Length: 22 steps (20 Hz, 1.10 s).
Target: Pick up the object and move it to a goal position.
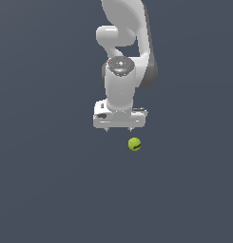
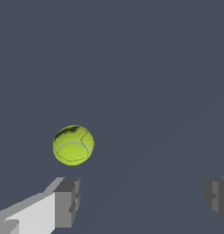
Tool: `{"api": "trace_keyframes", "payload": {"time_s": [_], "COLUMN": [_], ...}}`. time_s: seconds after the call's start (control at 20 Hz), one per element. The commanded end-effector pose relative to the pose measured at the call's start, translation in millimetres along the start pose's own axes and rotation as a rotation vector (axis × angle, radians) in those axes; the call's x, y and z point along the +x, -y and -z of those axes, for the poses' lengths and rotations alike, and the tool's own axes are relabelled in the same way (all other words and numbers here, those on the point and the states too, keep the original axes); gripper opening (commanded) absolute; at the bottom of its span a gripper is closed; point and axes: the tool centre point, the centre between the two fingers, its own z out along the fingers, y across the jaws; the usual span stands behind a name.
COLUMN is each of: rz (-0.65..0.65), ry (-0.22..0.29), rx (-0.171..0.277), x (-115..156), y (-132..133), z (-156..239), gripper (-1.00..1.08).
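Observation:
The object is a small yellow-green ball [image 1: 134, 144] with a dark curved mark, lying on the dark grey floor. My white gripper [image 1: 119, 129] hangs just above it, and the ball sits below it, a little toward the exterior view's right, under the fingertip on that side. In the wrist view the ball [image 2: 73, 145] shows close to one grey fingertip [image 2: 67, 202], outside the gap between the fingers. The other fingertip [image 2: 217, 197] stands far off, so the gripper [image 2: 143, 201] is open and empty.
A plain dark grey floor [image 1: 51, 190] fills both views. The white arm [image 1: 122, 42] rises behind the gripper toward the top of the exterior view.

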Motion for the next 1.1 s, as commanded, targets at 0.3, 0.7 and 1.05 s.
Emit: {"api": "trace_keyframes", "payload": {"time_s": [0.3, 0.7, 1.05], "rz": [-0.047, -0.066, -0.088], "ry": [0.007, 0.01, 0.009], "rx": [0.009, 0.013, 0.009], "x": [1.4, 2.0, 3.4], "y": [-8.5, -10.5, 9.5], "z": [-3.6, -6.0, -21.3], "gripper": [1.0, 1.0, 1.0]}}
